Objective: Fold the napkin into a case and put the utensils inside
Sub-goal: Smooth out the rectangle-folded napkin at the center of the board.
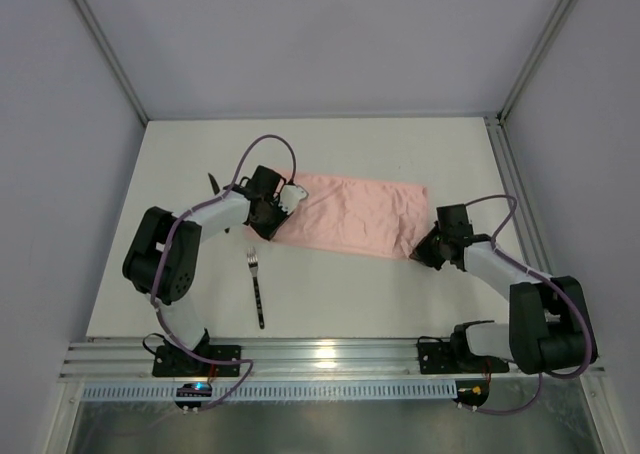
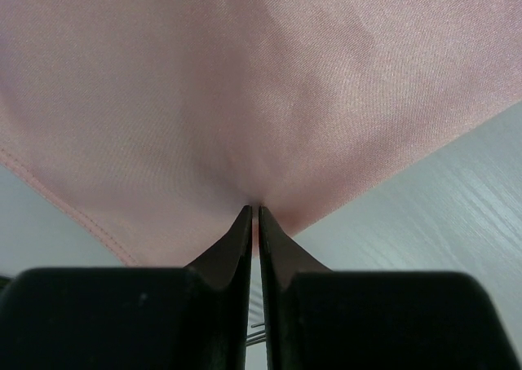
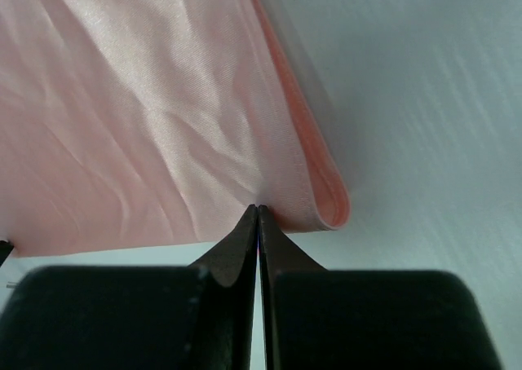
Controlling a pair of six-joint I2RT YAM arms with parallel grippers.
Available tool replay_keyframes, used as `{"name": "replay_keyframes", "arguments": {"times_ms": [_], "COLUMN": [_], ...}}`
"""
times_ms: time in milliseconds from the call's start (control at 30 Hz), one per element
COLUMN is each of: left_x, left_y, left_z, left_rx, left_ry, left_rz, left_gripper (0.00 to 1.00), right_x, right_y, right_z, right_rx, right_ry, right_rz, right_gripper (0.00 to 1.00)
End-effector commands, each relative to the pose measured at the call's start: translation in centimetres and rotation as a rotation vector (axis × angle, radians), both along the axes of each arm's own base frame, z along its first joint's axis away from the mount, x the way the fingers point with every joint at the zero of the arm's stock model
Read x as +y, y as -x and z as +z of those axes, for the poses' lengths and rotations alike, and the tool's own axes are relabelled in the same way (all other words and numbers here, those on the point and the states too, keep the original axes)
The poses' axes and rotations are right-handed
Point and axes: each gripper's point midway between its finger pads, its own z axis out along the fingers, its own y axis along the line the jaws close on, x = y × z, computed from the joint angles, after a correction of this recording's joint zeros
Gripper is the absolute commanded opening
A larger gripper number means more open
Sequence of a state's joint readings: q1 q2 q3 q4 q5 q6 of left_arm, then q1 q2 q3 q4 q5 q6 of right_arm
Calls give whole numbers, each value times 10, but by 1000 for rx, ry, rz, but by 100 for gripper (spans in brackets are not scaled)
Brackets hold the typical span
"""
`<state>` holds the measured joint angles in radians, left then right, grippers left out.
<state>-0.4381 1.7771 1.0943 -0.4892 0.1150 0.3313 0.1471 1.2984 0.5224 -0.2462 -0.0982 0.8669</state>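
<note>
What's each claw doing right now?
Left gripper: closed, pinching the thin pale-pink cloth napkin.
Right gripper: closed, pinching the same napkin.

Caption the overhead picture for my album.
Left claw and right claw pinch opposite ends of the napkin; fork lies nearby.

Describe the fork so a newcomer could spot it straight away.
Start at the white table, then the pink napkin across its middle. Between the napkin's left end and the table's near edge lies the fork, alone on bare tabletop: slim, dark handle, silvery tines pointing toward the napkin.
</note>
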Motion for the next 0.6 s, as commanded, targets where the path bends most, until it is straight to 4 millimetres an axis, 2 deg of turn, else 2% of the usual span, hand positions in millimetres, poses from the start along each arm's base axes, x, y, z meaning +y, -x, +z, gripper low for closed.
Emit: {"name": "replay_keyframes", "arguments": {"times_ms": [0,67,133,200,300,333,400,567], "left_x": [2,0,-2,-4,-4,-4,-3,-3], "left_y": [1,0,1,1,2,3,4,3], "left_z": [8,12,13,15,15,15,15,16], "left_rx": [-21,-30,-28,-31,-28,-28,-26,-32], "left_ry": [10,20,32,41,45,46,44,45], "left_rz": [-12,-17,-20,-22,-22,-24,-24,-25], "left_gripper": [8,8,8,8,8,9,8,8], "right_x": [-19,-24,-36,-44,-46,-46,-45,-42], "right_y": [1,-1,1,5,10,15,14,9], "right_z": [14,26,39,42,35,28,21,1], "right_rx": [-36,-63,-101,-109,-112,-92,-82,-42], "right_ry": [61,78,127,145,127,112,97,81], "right_rz": [-49,-66,-109,-143,-174,-186,-199,-203], "right_gripper": [4,4,11,21,34,44,51,53]}}
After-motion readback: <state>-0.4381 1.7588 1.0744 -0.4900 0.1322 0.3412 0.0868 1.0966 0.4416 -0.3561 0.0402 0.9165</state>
